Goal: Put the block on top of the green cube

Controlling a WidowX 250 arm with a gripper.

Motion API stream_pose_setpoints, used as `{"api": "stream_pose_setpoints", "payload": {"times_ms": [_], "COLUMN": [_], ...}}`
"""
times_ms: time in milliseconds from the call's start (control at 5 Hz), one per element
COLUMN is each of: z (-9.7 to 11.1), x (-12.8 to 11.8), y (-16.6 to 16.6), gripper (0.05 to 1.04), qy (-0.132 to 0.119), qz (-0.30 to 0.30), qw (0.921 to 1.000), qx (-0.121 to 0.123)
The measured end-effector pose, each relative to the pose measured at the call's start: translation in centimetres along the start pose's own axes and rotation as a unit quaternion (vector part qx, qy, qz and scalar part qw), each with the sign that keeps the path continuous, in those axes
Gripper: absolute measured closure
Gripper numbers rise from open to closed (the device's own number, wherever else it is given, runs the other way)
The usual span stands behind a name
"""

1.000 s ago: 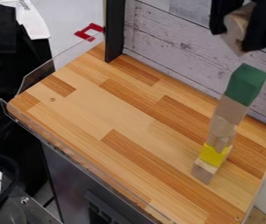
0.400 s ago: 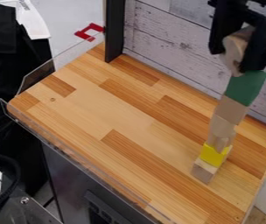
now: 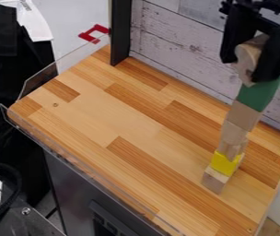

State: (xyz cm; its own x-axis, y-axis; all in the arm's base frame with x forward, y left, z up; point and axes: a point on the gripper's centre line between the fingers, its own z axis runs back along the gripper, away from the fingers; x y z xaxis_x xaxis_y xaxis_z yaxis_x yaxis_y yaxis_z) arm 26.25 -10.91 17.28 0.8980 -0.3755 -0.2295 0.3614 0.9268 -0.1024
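On our table stands a tower. We have moved our gripper down to the green cube, pinching the block over it. We look nearly done, but can't tell if they touch.

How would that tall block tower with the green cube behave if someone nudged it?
The tall block tower would likely topple easily, since it is one block wide and rests on a single pale wooden block. The green cube looks stiff and flat-sided, so it would probably slide rather than roll.
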Motion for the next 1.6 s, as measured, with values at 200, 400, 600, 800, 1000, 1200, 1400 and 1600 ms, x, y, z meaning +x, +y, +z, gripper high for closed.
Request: {"api": "stream_pose_setpoints", "payload": {"times_ms": [200, 400, 600, 800, 1000, 1200, 1400, 1600], "z": [0.3, 0.3, 1.5, 6.4, 11.0, 10.9, 7.2, 4.3], "x": [0.0, 0.1, 0.1, 0.1, -0.3, -1.3, -1.5, -1.8], "y": [0.1, 0.5, 2.2, 5.1, 9.2, 14.3, 16.4, 16.1], "gripper": [0.183, 0.080, 0.085, 0.085, 0.085, 0.085, 0.085, 0.085], "qy": [0.000, 0.005, -0.007, -0.067, -0.119, -0.116, -0.064, -0.022], "qz": [-0.001, 0.009, 0.038, 0.087, 0.132, 0.189, 0.212, 0.200], "qw": [1.0000, 0.9998, 0.9989, 0.9919, 0.9773, 0.9662, 0.9706, 0.9778], "qx": [-0.007, -0.015, -0.027, -0.064, -0.116, -0.132, -0.095, -0.058]}}
